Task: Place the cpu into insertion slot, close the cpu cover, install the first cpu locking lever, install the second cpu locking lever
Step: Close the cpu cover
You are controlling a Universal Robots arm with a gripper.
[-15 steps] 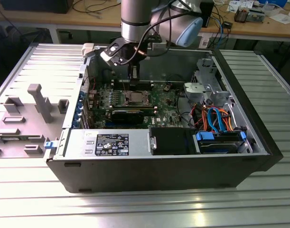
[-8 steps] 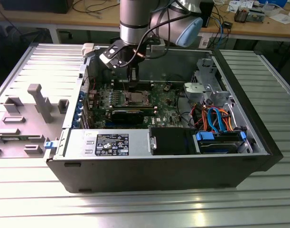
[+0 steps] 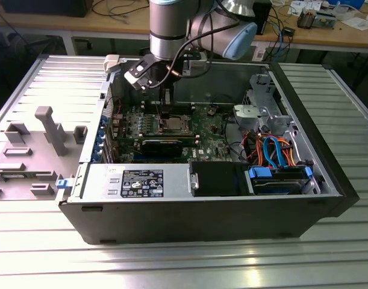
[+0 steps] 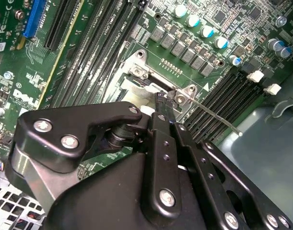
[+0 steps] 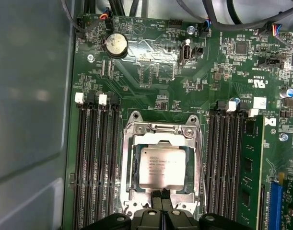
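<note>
Hanging inside the open case (image 3: 202, 223), the gripper (image 3: 166, 114) has its fingers (image 5: 157, 213) pressed together, with nothing seen between them. Their tips are at the edge of the cover (image 5: 161, 138). The cover lies flat on the slot (image 5: 134, 165), and the cpu (image 5: 162, 167) sits in its window. In the exterior view the cpu lies at about eleven o'clock from the picture's middle, with the gripper at twelve o'clock of it. In the second wrist view a thin lever (image 4: 218, 120) slants away from the slot's corner.
</note>
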